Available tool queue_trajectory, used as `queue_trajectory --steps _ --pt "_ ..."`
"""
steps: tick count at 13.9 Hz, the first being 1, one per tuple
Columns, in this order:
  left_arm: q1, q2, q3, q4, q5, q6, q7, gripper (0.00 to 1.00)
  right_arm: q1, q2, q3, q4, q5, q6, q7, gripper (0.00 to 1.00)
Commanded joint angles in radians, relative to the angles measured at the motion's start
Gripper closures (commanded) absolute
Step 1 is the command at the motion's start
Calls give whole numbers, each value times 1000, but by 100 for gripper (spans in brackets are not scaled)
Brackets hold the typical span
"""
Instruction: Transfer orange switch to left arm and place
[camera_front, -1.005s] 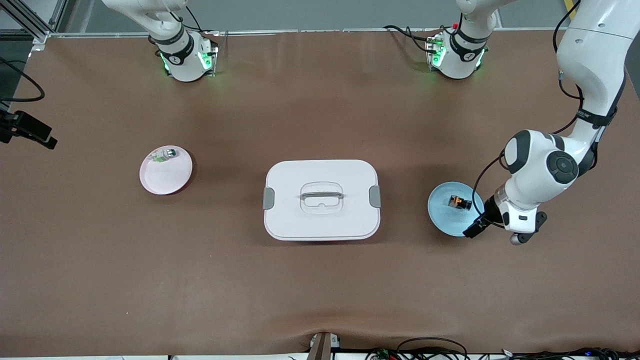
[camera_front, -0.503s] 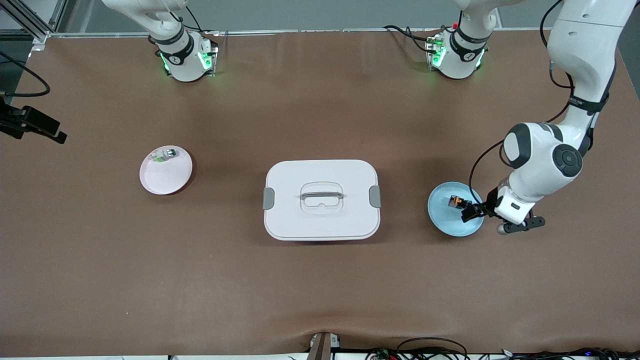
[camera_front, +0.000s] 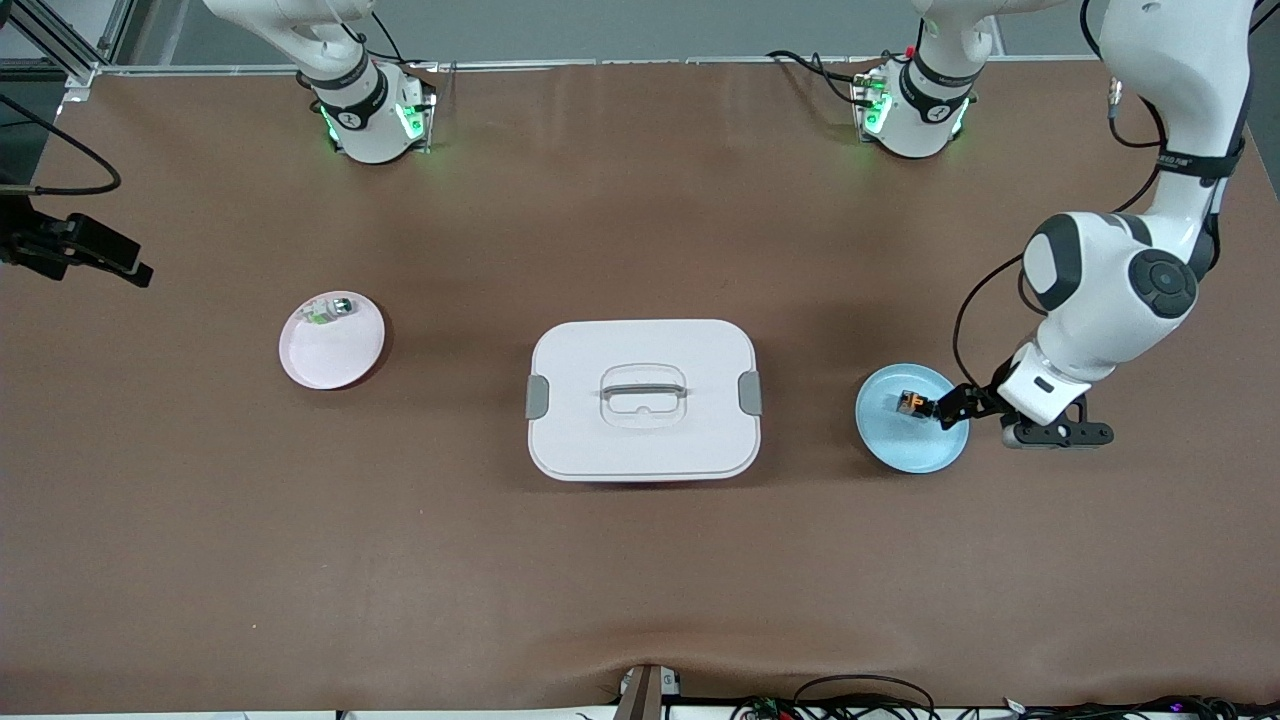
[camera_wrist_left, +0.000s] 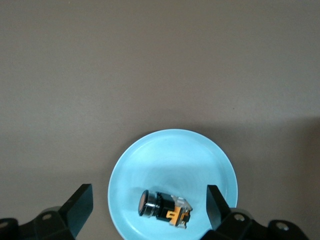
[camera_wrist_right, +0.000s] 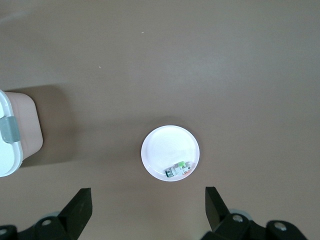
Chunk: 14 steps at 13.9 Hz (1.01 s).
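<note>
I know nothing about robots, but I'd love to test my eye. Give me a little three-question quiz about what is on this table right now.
1. True or false: the orange switch lies on the blue plate.
2. Which object stands between the two plates? A) a cup B) the white box C) a drawer
3. Fill in: the left gripper is over the ____ plate, fingers open.

Key:
1. True. It lies on its side, and neither finger touches it.
2. B. The pink plate lies toward the right arm's end of the table.
3. Blue. The right gripper waits high above the pink plate, also open.
</note>
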<state>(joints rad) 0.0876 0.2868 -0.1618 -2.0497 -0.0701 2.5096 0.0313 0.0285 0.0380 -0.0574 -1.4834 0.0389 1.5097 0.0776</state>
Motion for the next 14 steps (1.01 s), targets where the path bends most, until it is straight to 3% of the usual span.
queue_trajectory --steps 1,8,11,14 --pt "-3 -102 24 -35 -23 -98 68 0 21 2 -2 5 7 17 -1 0" --pt "17 -208 47 -27 -20 -296 47 0 8 17 -10 3 -10 18 -37 0" --pt "15 -248 45 -26 -19 -345 47 0 -60 13 -12 5 -11 12 -122 0" --pt "18 -296 39 23 -8 -446 48 0 -68 10 -12 5 -20 10 -119 0"
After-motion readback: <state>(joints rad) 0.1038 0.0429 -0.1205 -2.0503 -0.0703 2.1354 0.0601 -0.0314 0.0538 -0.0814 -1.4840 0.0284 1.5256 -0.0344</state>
